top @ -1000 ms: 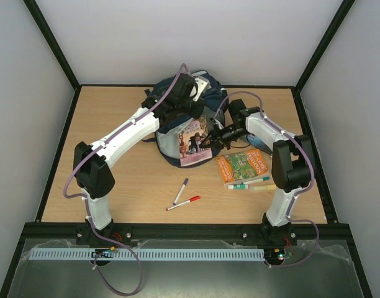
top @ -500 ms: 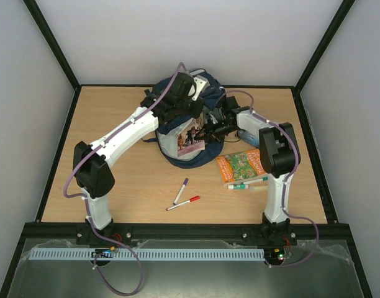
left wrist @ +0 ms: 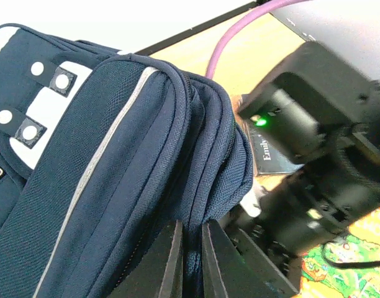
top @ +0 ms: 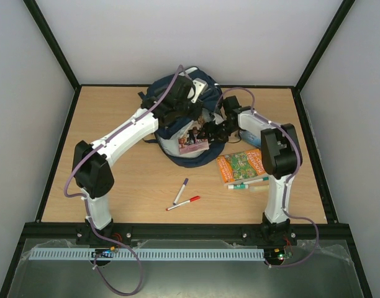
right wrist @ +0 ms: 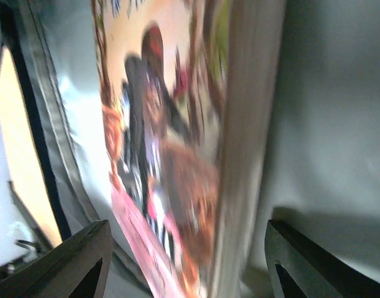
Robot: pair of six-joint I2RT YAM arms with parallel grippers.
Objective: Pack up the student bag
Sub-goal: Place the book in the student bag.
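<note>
The student bag (top: 191, 160), navy with a thin white stripe, lies at the back middle of the table with its mouth toward the arms. My left gripper (top: 180, 102) is shut on a fold of the bag's (left wrist: 115, 155) rim, and the navy cloth is pinched between the left gripper's (left wrist: 190, 226) jaws. A picture book (top: 193, 138) stands partly inside the bag's pale lining. My right gripper (top: 207, 133) is at the mouth. In the right wrist view the right gripper (right wrist: 189, 226) is open, its jaws wide on either side of the book (right wrist: 177, 155) without touching it.
A green and orange book (top: 243, 166) lies right of the bag, with markers (top: 247, 184) along its near edge. A purple pen (top: 180, 190) and a red pen (top: 184, 203) lie on the wood in front. A dark book (left wrist: 274, 155) shows beside the bag.
My right gripper carried the picture book from the bag's front lip deeper into the mouth, then opened and let go. The left gripper kept its hold on the rim.
</note>
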